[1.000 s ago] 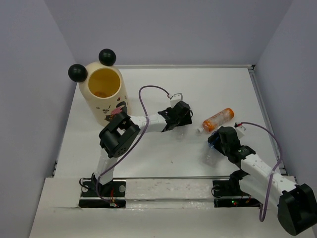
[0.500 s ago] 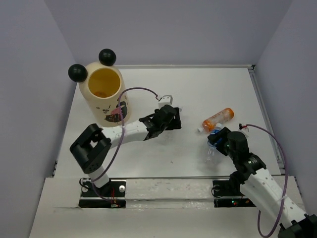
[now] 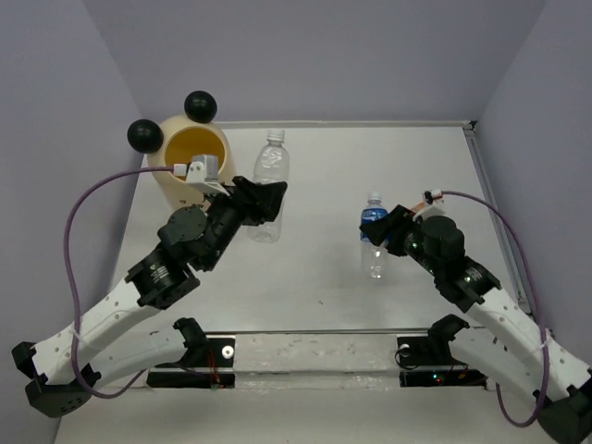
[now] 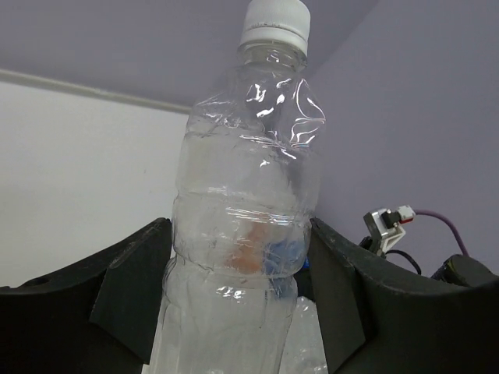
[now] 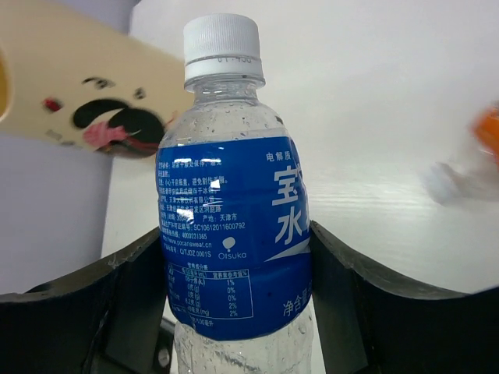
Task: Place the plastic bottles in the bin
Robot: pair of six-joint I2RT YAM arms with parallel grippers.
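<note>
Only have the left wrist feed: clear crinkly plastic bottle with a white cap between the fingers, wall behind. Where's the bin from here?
Observer: Top view: the tall cream-yellow cylindrical bin with black ball ears stands just left of the clear crinkly plastic bottle gripped by the left gripper. The bottle is beside the opening, not over it.
Operator: Right arm?
Observer: The right gripper is closed on a blue-labelled clear plastic bottle, over the right half of the workspace.
Operator: Anything loose out there?
Observer: The right wrist view shows an orange blur at its right edge, too blurred to identify.
</note>
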